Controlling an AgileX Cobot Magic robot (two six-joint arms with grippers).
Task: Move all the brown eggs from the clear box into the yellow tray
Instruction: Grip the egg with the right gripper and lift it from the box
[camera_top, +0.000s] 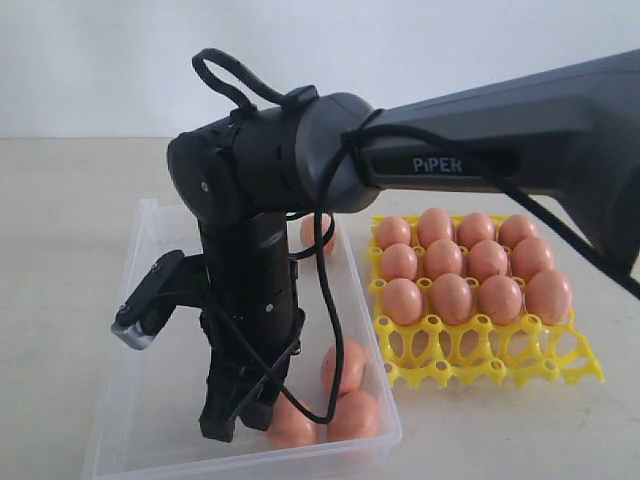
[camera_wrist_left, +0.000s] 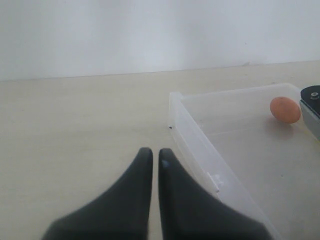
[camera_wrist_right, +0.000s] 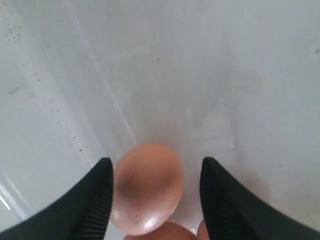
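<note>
The clear box (camera_top: 150, 400) lay left of the yellow tray (camera_top: 450, 360); brown eggs (camera_top: 355, 415) clustered in the box's near right corner.

Smooth-shelled brown eggs (camera_top: 452, 297) with a soft sheen; the yellow tray (camera_top: 400, 375), glossy moulded plastic; the clear box (camera_top: 150, 400), transparent plastic, faintly specked and marked — against a matt, pale tabletop (camera_top: 60, 250) and the arm's dark, satin-finish casing (camera_top: 520, 120).

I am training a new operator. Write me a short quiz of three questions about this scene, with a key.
1. True or false: the right fingers are shut tight on the smooth brown egg between them.
2. How many eggs sit in the bright yellow plastic lattice tray? A eight, B twelve, C sixteen.
3. Fill in: the tray row nearest the exterior camera is ____.
Key: 1 false; 2 B; 3 empty.
</note>
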